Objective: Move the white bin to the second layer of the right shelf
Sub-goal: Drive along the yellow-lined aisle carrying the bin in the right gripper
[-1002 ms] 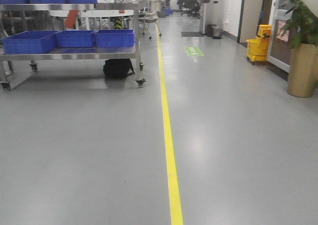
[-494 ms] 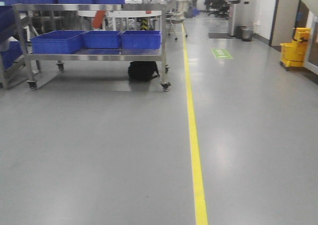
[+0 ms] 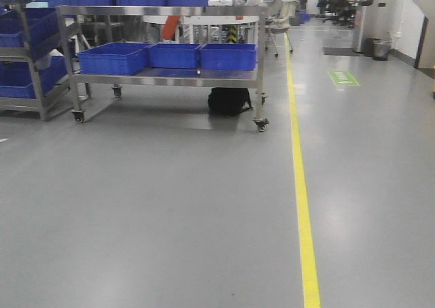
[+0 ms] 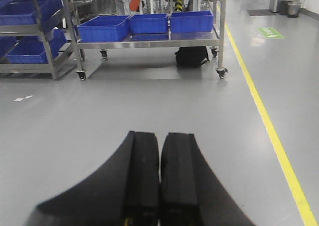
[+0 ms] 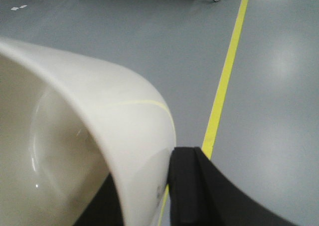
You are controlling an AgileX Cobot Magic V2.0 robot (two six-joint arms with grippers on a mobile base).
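Right gripper point(image 5: 144, 196) pinches wall of white bin point(image 5: 99, 101); bin held above yellow floor line point(image 5: 224, 81), mostly to its left. Left gripper point(image 4: 159, 176) pressed together, empty. Right shelf second layer not in view; wheeled steel cart point(image 3: 163, 80) ahead, left of line.

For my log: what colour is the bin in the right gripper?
Cream-white, plain and glossy. The white bin shows best in the right wrist view.
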